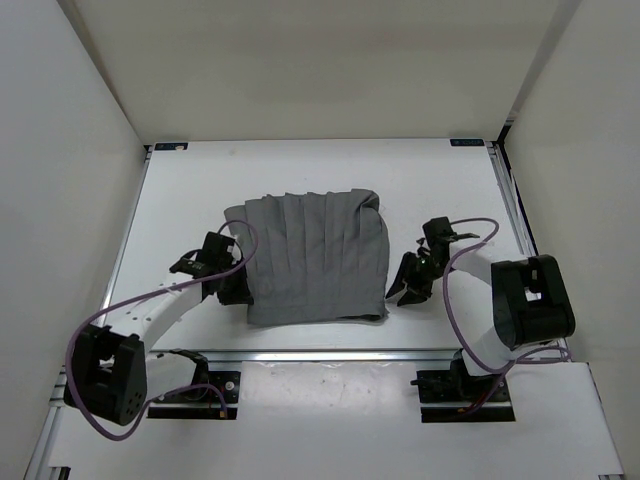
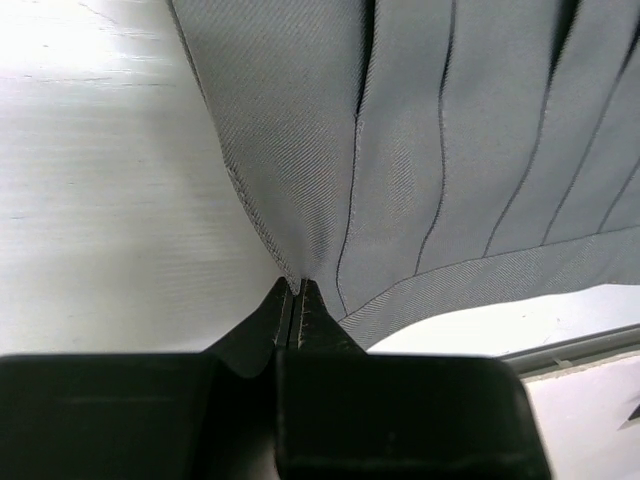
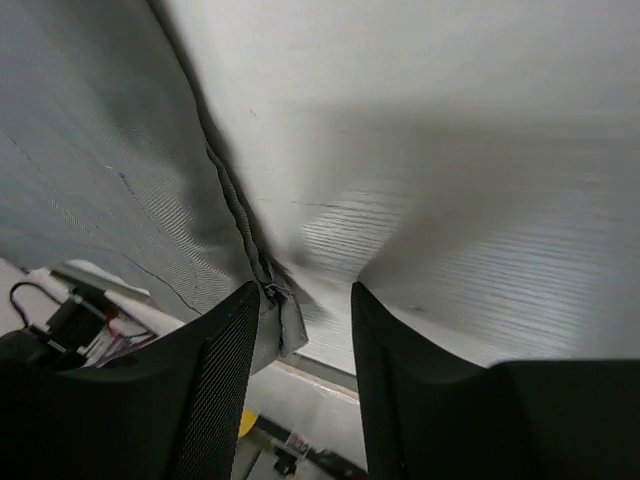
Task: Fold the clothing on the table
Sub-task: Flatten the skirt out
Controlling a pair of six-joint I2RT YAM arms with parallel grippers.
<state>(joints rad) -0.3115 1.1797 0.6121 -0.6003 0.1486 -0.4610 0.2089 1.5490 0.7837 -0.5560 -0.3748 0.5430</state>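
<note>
Grey skirt (image 1: 315,260) lying mid-table (image 1: 440,180): left gripper (image 2: 297,300) pinched shut on its near-left edge, right gripper (image 3: 305,330) open, empty, beside the near-right corner, best closed there before both sides lift level.

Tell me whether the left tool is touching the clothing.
Touching. The left wrist view shows the left tool shut on an edge of the clothing.

Left arm (image 1: 168,303) and right arm (image 1: 487,345) wore white links, blocky black joints, and a purple cable (image 1: 446,280) looped off each.
</note>
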